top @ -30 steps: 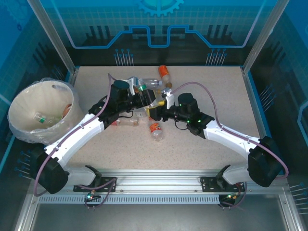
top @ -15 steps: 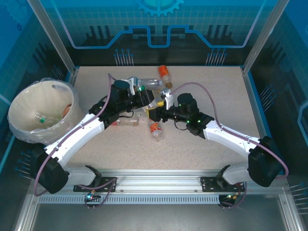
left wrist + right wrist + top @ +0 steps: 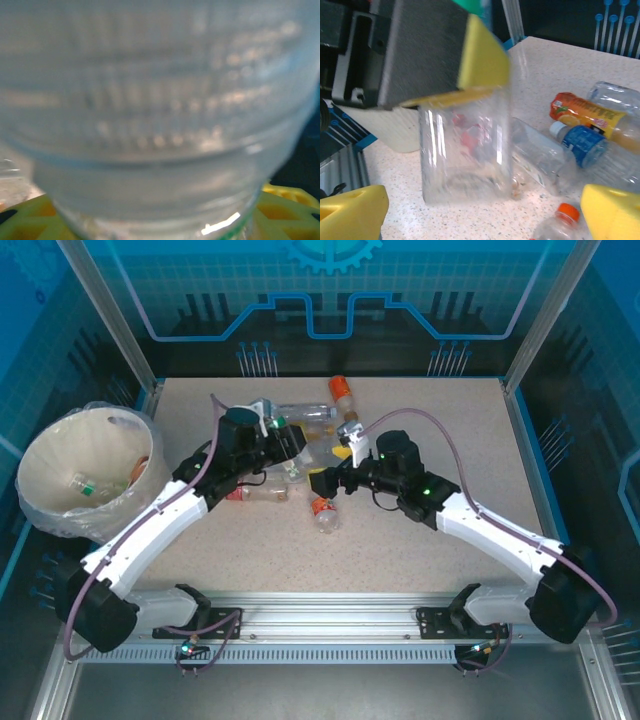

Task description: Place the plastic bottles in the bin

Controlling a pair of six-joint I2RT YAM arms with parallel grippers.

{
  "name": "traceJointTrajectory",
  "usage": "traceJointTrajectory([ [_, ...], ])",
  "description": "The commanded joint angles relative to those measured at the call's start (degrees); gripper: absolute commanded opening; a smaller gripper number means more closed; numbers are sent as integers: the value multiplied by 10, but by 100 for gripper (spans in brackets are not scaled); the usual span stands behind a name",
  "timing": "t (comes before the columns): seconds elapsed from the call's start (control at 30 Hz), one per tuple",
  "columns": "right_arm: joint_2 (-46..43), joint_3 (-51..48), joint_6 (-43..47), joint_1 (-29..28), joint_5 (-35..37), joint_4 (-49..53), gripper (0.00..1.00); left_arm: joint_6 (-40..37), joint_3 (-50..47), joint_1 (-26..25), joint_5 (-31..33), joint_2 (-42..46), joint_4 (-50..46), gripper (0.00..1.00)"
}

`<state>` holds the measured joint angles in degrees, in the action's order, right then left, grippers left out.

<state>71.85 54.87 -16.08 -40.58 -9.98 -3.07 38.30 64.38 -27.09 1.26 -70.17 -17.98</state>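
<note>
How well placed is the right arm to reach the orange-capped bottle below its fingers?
Probably yes: the right arm's fingers stand wide open, and the orange-capped bottle lies on the table well below. The clear bottle gripped by the left arm's fingers is further ahead, not in between.

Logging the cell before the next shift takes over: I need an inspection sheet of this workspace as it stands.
Surface: speckled table, no spills seen.
Job's things: bin at the left edge with a binned bottle inside; loose bottles clustered mid-table; clear bottle gripped.
Clutter: nothing seen.
Grippers: left gripper shut on the clear bottle; right gripper wide open, facing it.
Cables: cables loop above both arms, no snag seen.
Surroundings: frame posts and blue panels.
</note>
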Motion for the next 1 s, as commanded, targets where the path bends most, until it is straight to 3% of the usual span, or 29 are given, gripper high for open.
traceJointTrajectory([
  [0.0,-31,12,33,-5,70,53,100,-39,33,27,62,49,-63,53],
  [0.17,-53,-2,34,0,121,63,100,-95,77,62,139,107,-149,53],
  [0.33,-60,-12,30,7,135,52,100,-167,130,82,261,152,-213,52],
  [0.6,-45,-2,24,9,123,49,100,-236,197,122,423,176,-228,52],
  [0.97,-35,11,29,10,108,55,100,-221,223,283,402,156,-252,51],
])
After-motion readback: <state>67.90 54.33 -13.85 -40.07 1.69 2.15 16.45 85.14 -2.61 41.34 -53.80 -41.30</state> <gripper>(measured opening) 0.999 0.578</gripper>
